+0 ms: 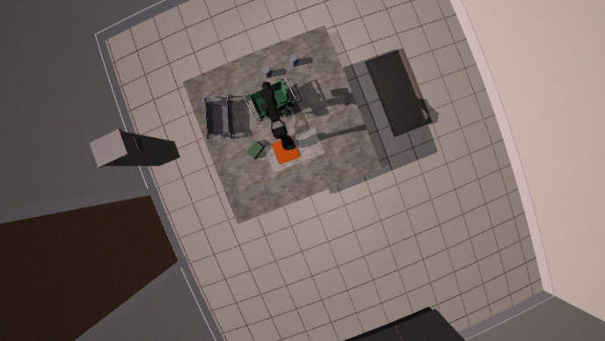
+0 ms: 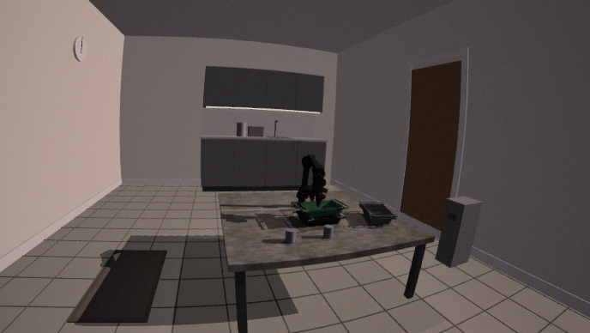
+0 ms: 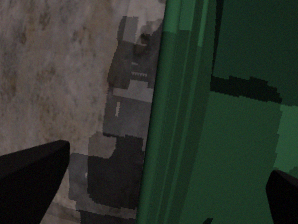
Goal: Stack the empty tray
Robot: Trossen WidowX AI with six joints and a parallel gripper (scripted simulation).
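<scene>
A green tray (image 1: 257, 108) (image 2: 310, 213) (image 3: 172, 100) stands level above a dark tray (image 2: 319, 221); a little reddish content shows between them in the exterior view. Whether the green tray rests on the lower tray's bars cannot be made out. Thin wires show beyond both ends of the green tray. My gripper (image 2: 318, 203) (image 3: 174, 169) is open and empty, its fingers apart on either side of the green tray's side wall in the wrist view. The arm hides part of the green tray from above.
A grey tray with wire bars (image 1: 229, 119) (image 2: 377, 218) stands beside the green one. Two grey cylinders (image 1: 266, 71) (image 1: 294, 61) (image 2: 290, 236) (image 2: 328, 232) stand on its far side from the arm's base. A green block (image 1: 255, 149) and an orange square (image 1: 286, 155) lie near the base.
</scene>
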